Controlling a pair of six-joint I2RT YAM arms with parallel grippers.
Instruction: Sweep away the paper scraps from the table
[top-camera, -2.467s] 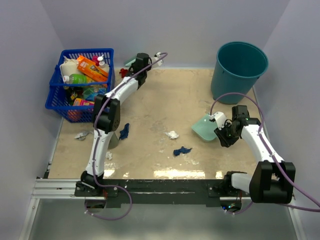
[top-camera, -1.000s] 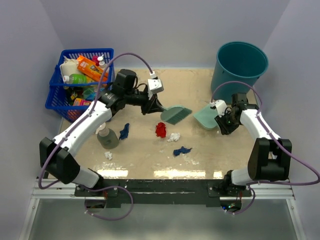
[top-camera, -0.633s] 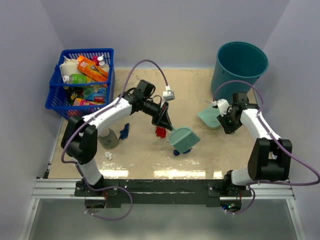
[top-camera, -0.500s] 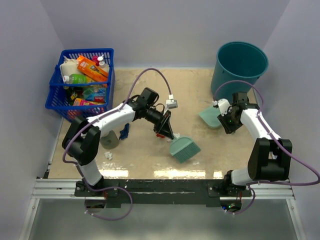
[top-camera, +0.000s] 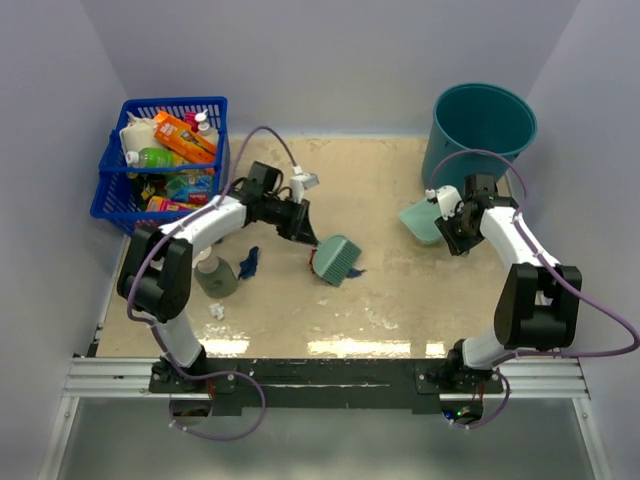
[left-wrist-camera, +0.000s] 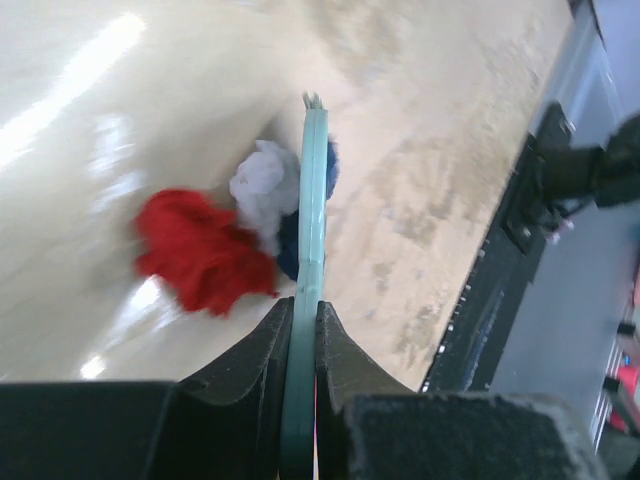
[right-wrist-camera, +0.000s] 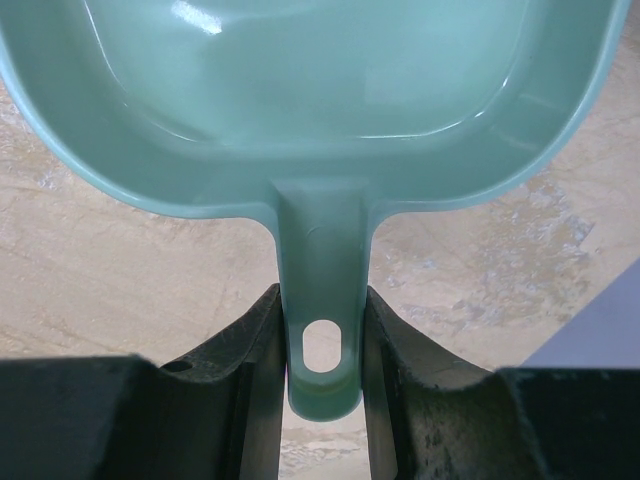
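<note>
My left gripper (left-wrist-camera: 303, 305) is shut on the thin handle of the teal hand brush (left-wrist-camera: 314, 190), whose head (top-camera: 338, 258) rests on the table (top-camera: 400, 300) near the middle. Against the brush lie paper scraps: a red one (left-wrist-camera: 205, 250), a pale one (left-wrist-camera: 265, 185) and a dark navy one (left-wrist-camera: 291, 250). Another navy scrap (top-camera: 248, 262) and a white bit (top-camera: 217, 311) lie further left. My right gripper (right-wrist-camera: 322, 340) is shut on the handle of the teal dustpan (right-wrist-camera: 300, 90), which sits at the table's right (top-camera: 418, 219).
A blue basket (top-camera: 118, 190) full of bottles and packets stands at the back left. A teal bucket (top-camera: 482, 135) stands at the back right, just behind the dustpan. A grey-green bottle (top-camera: 215, 275) stands by the left arm. A black rail (top-camera: 320, 375) runs along the front edge.
The left arm has drawn the brush back from the front middle towards the centre-left, pulling scraps with it. The right arm and dustpan have shifted slightly towards the bucket.
</note>
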